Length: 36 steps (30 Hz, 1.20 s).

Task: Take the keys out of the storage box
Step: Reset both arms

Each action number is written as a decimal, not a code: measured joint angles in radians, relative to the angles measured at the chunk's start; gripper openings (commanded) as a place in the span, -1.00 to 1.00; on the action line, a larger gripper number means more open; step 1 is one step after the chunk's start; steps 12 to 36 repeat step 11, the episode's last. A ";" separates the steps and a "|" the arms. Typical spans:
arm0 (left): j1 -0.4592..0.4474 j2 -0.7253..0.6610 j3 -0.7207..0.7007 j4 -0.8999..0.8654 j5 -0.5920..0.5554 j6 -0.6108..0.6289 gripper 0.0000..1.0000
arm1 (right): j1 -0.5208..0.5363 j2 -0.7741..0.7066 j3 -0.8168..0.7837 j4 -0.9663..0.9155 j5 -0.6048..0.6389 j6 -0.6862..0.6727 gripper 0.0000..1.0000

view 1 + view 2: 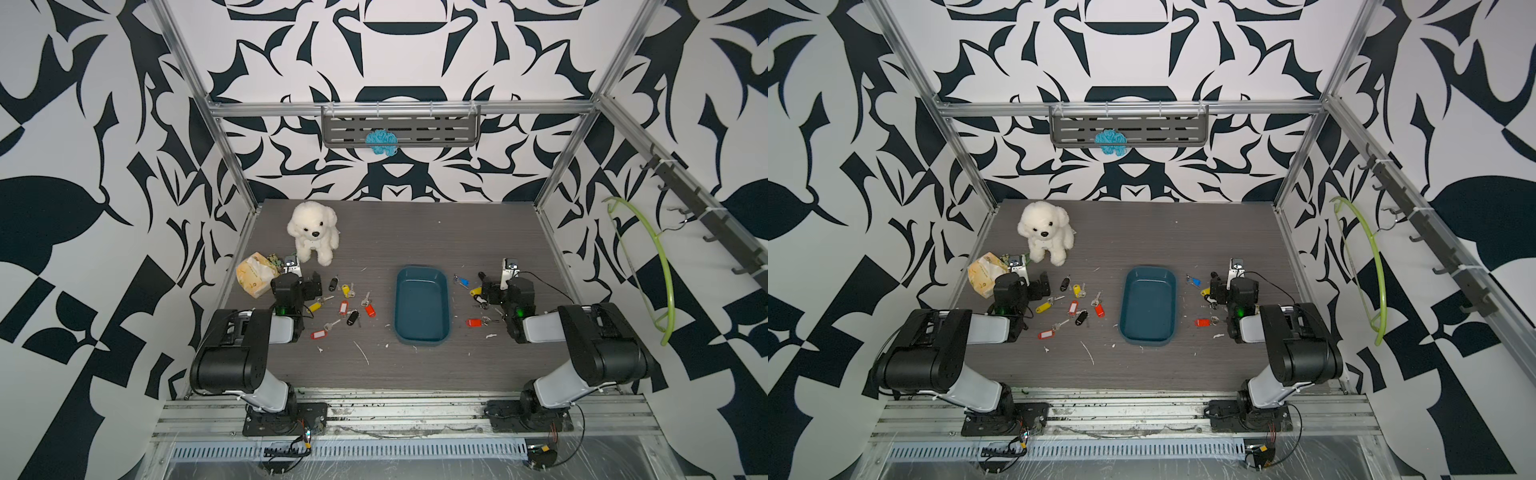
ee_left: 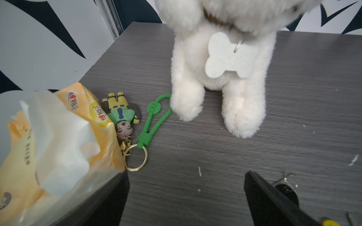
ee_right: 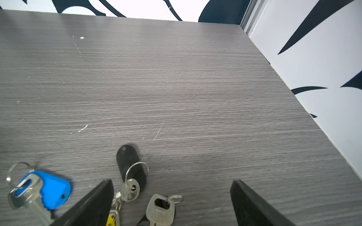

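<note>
The storage box (image 1: 422,307) (image 1: 1148,307) is a dark teal tray in the middle of the table, and both top views show it empty. Several keys (image 1: 345,305) (image 1: 1075,307) with red and yellow tags and black fobs lie left of it. More keys (image 1: 473,322) (image 1: 1202,322) lie right of it. My left gripper (image 1: 307,286) (image 2: 187,176) is open over bare table, at the left edge of that scatter. My right gripper (image 1: 486,289) (image 3: 172,183) is open low over the right-hand keys; a silver key (image 3: 160,210) lies between its fingers, a black fob (image 3: 130,166) and a blue-tagged key (image 3: 39,191) beside.
A white plush dog (image 1: 313,237) (image 2: 215,78) sits at the back left. By the left gripper lie a yellow packet (image 1: 255,274) (image 2: 49,146) and a green figure keychain (image 2: 121,113). A grey shelf (image 1: 401,124) hangs on the back wall, a green hanger (image 1: 660,266) at the right.
</note>
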 measured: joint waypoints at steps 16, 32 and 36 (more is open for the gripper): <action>0.000 0.000 0.000 0.020 0.006 0.000 0.99 | 0.000 0.000 0.007 -0.008 -0.007 -0.001 0.99; 0.000 0.000 0.000 0.020 0.006 0.000 0.99 | 0.000 0.000 0.007 -0.008 -0.007 -0.001 0.99; 0.000 0.000 0.000 0.020 0.006 0.000 0.99 | 0.000 0.000 0.007 -0.008 -0.007 -0.001 0.99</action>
